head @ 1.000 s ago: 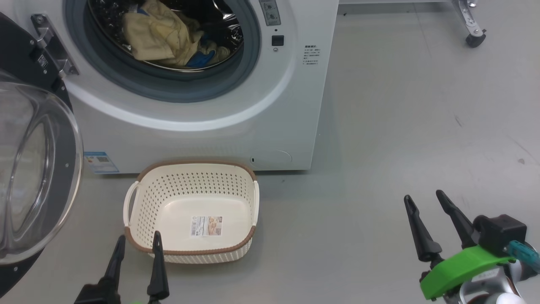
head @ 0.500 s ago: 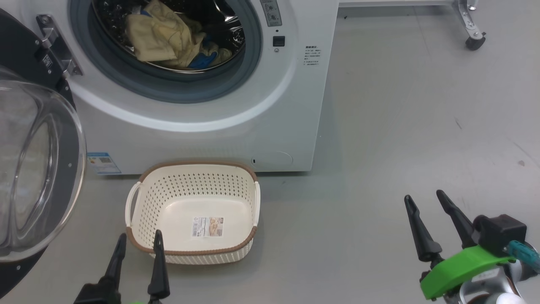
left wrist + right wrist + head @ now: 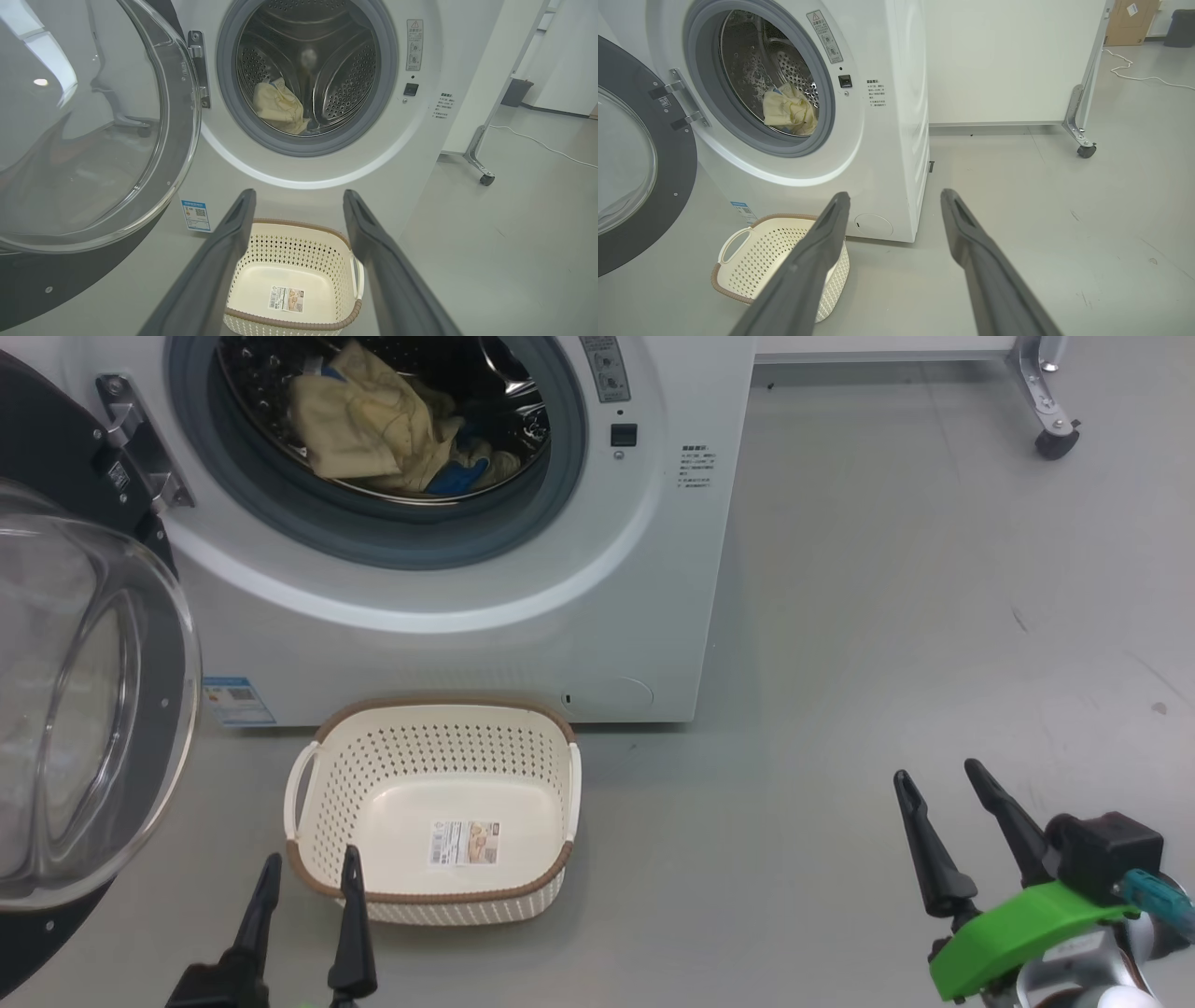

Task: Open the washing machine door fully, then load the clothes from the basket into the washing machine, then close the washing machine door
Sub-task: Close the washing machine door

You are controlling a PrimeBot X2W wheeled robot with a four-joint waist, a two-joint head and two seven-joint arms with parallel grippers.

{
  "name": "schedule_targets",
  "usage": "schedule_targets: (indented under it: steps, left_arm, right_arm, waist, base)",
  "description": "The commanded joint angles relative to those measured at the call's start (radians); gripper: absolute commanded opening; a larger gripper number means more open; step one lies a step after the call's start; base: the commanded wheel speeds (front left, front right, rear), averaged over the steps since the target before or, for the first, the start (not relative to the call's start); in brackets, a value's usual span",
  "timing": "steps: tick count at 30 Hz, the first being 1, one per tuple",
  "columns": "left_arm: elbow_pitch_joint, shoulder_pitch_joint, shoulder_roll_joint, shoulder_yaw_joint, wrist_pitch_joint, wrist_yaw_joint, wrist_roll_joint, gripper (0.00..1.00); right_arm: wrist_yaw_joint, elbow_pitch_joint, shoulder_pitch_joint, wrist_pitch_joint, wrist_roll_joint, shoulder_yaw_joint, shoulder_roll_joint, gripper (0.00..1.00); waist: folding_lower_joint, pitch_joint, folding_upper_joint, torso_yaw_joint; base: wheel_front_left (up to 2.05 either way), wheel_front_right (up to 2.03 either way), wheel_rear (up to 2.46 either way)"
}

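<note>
The white washing machine (image 3: 597, 579) stands ahead with its round door (image 3: 84, 709) swung wide open to the left, glass bowl bulging toward me. Pale-yellow clothes (image 3: 373, 425) with blue cuffs lie inside the steel drum (image 3: 345, 74). On the floor before the machine sits the cream basket (image 3: 434, 807), nothing in it but its bottom label. My left gripper (image 3: 309, 863) hovers open at the basket's near-left rim. My right gripper (image 3: 938, 779) is open over bare floor, well right of the basket. The clothes (image 3: 789, 114) and the basket (image 3: 756, 254) also show in the right wrist view.
A white partition on a wheeled metal leg (image 3: 1055, 429) stands behind and right of the machine. A cable (image 3: 1134, 74) lies on the grey floor beyond it. The open door takes up the space to my left.
The whole head picture has shifted slightly right and down, so the camera has moved. Both grippers keep their places and stay open.
</note>
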Motion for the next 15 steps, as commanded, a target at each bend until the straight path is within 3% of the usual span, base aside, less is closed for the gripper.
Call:
schedule_targets:
  steps: [1, 7, 15]
  left_arm:
    - [-0.035, -0.031, 0.018, 0.032, -0.01, -0.005, 0.008, 1.0]
    - [-0.039, -0.037, 0.019, 0.028, -0.009, -0.002, 0.012, 1.0]
    - [-0.047, -0.052, 0.009, 0.022, -0.009, 0.001, 0.014, 1.0]
  right_arm:
    - [0.0, -0.035, -0.014, 0.002, -0.01, 0.017, -0.014, 1.0]
    - [0.0, -0.05, -0.002, 0.008, -0.014, 0.003, -0.018, 1.0]
    - [0.0, -0.069, 0.006, 0.015, -0.017, -0.009, -0.027, 1.0]
  waist:
    - [0.0, -0.003, 0.0, 0.003]
    - [0.0, -0.002, 0.0, 0.053]
    - [0.0, 0.003, 0.0, 0.196]
  base:
    - [0.0, 0.0, 0.0]
    - [0.0, 0.0, 0.0]
    - [0.0, 0.0, 0.0]
